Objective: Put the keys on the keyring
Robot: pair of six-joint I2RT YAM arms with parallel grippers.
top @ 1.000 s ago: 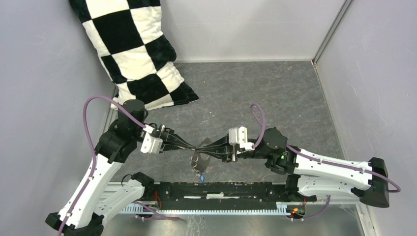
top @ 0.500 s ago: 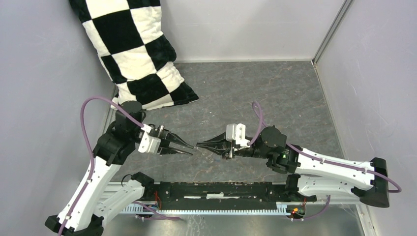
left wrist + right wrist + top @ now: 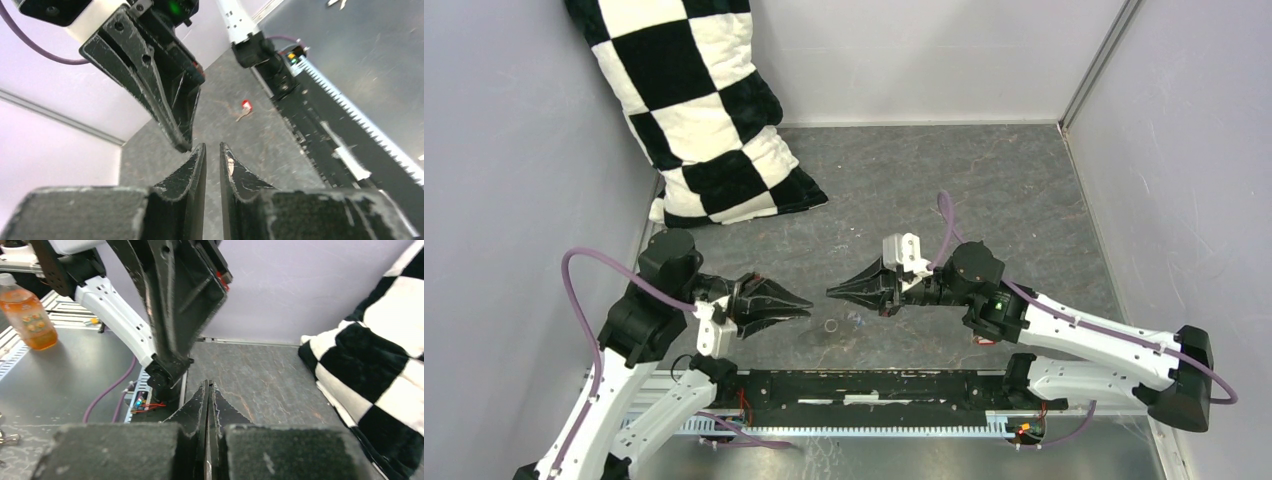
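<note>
Since a second ago the hands were drawn apart and the keyring (image 3: 831, 326) was let go, now lying on the bench (image 3: 984, 190) under the gap between them, the left hand (image 3: 802, 304) narrowly parted and empty, the right hand (image 3: 830, 293) pressed closed on nothing, the red-headed key (image 3: 246, 105) seen on the bench near the right arm base (image 3: 252, 47).

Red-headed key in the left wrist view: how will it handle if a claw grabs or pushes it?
The red-headed key lies flat on the table, so it probably slides rather than rolls. Far smaller than the right claw, it is likely light and hard to pinch.
</note>
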